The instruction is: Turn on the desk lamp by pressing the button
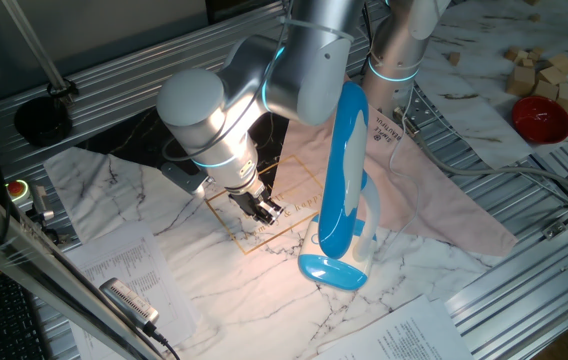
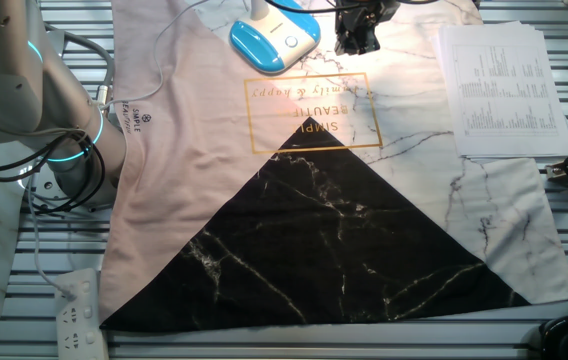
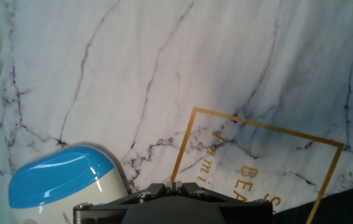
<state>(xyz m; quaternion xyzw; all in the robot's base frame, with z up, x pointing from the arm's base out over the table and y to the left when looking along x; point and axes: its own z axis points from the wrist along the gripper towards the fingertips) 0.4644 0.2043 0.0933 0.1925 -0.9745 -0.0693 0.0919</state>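
Observation:
The desk lamp stands on the marbled cloth with its long blue head raised over its white neck. Its blue oval base also shows in the other fixed view and in the hand view. A small round button sits on top of the base. A warm bright patch lies on the cloth under the head. My gripper hangs just above the cloth beside the base, not touching the lamp; it also shows in the other fixed view. In the hand view the fingertips meet, shut and empty.
The cloth carries a gold printed frame and a black triangle. Printed sheets lie beside it. A red bowl and wooden blocks sit at the far right. A power strip lies on the slatted table.

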